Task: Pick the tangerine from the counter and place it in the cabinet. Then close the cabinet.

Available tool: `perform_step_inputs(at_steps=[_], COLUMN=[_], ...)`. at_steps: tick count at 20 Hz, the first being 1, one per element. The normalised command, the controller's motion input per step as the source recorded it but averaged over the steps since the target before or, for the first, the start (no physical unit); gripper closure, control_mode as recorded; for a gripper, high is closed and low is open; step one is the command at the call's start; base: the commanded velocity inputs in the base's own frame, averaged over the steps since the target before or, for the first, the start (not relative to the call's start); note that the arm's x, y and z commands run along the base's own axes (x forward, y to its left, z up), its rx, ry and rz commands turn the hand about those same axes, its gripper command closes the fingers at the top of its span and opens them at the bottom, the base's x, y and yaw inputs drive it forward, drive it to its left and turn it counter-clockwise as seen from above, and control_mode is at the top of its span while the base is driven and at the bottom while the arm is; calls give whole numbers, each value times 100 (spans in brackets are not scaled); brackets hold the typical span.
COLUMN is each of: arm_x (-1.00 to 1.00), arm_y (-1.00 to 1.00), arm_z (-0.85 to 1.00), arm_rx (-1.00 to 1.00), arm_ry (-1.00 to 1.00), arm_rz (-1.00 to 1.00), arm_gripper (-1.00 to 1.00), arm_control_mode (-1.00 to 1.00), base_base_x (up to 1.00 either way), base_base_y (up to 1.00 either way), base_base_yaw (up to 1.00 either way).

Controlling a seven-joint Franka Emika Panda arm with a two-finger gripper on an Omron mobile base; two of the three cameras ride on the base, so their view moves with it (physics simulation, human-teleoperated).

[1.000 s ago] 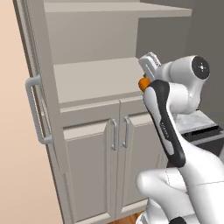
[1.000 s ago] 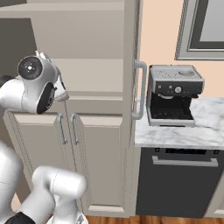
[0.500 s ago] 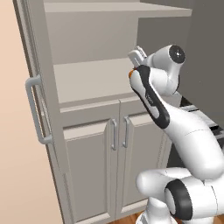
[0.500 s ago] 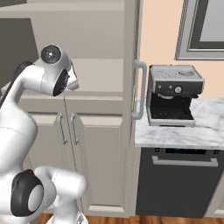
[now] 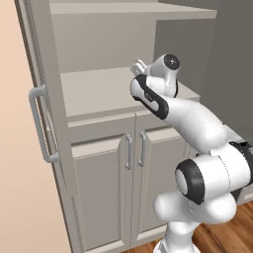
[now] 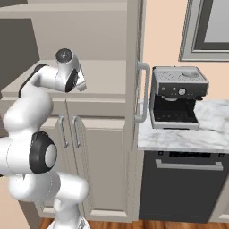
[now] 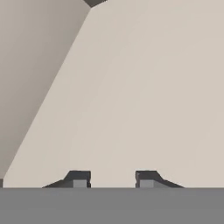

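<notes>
Two doors of the tall beige cabinet (image 5: pixel 104 44) stand swung wide open, the left one edge-on with its bar handle (image 5: pixel 42 123) towards the left base camera and the right one edge-on with its handle (image 6: pixel 144 91) just beside the coffee machine (image 6: pixel 178 96) on the marble counter (image 6: pixel 179 136). Between them the plain lower shelf (image 5: pixel 94 89) lies bare across its left and middle, above a closed pair of lower doors (image 5: pixel 133 153). The white arm (image 5: pixel 183 116) bends up from the base and reaches in over the right part of that shelf, its wrist near the front edge. At its end the gripper (image 5: pixel 140 65) hangs a little above the shelf, tilted; the hand view looks along beige board past the two dark fingertips (image 7: pixel 78 178), which stand apart with a clear gap between. The tangerine is not in that gap, but I cannot say where the fruit is. Closing either door before the arm is out would strike the elbow.
</notes>
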Motion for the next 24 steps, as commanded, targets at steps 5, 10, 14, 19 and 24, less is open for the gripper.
perform_step_inputs(at_steps=[5, 10, 14, 19, 24], arm_x=[77, 49, 17, 0, -61], arm_y=[9, 21, 11, 0, 0], arm_z=[-30, -38, -29, -24, 0], arm_rx=[-1, -5, -3, 0, 0], arm_ry=[5, 2, -2, -8, -42], arm_rz=[0, 0, 0, 0, 0], arm_gripper=[100, -100, -100, -100, -100], arm_control_mode=[-100, -100, -100, -100, -100], base_base_x=[0, 0, 0, 0, 0], base_base_y=[0, 0, 0, 0, 0], base_base_yaw=[0, 0, 0, 0, 0])
